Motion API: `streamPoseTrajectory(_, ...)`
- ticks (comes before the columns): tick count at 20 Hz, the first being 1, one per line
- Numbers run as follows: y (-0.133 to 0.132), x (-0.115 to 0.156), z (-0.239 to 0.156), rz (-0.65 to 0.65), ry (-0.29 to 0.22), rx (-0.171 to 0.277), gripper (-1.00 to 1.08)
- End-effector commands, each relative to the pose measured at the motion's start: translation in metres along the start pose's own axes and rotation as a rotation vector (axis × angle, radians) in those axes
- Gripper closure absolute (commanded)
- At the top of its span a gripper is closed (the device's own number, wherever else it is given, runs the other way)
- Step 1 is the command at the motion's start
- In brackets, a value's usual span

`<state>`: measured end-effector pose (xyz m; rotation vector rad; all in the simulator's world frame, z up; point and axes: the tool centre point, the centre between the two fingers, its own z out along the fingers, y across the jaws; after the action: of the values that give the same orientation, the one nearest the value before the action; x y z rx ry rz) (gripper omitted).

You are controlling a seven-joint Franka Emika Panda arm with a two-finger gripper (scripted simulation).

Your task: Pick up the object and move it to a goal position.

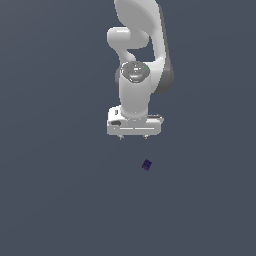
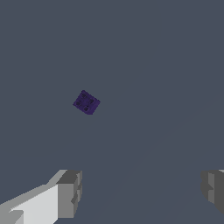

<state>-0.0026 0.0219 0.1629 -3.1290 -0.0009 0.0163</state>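
The object (image 1: pixel 146 165) is a tiny dark purple block lying on the grey floor, a short way in front of the arm and slightly toward the exterior view's right. In the wrist view the object (image 2: pixel 86 102) shows several small dark studs on its top face and sits rotated on the floor. My white gripper (image 1: pixel 133 137) hangs above the floor behind the block, apart from it. Its two grey fingertips (image 2: pixel 70 193) stand wide apart, so the gripper (image 2: pixel 142 190) is open with nothing between the fingers.
The white arm (image 1: pixel 140 55) rises behind the gripper. A plain dark grey floor (image 1: pixel 60 200) fills both views, with no other objects in sight.
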Motion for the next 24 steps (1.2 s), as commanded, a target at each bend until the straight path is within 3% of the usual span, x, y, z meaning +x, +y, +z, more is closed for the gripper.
streamPoseTrajectory(1, 0.000, 0.000, 0.000, 0.000, 0.000, 0.000, -0.92)
streamPoseTrajectory(10, -0.025, 0.000, 0.005, 0.006, -0.014, 0.024, -0.92)
streamPoseTrajectory(24, -0.030, 0.010, 0.016, 0.088, -0.012, 0.021, -0.92)
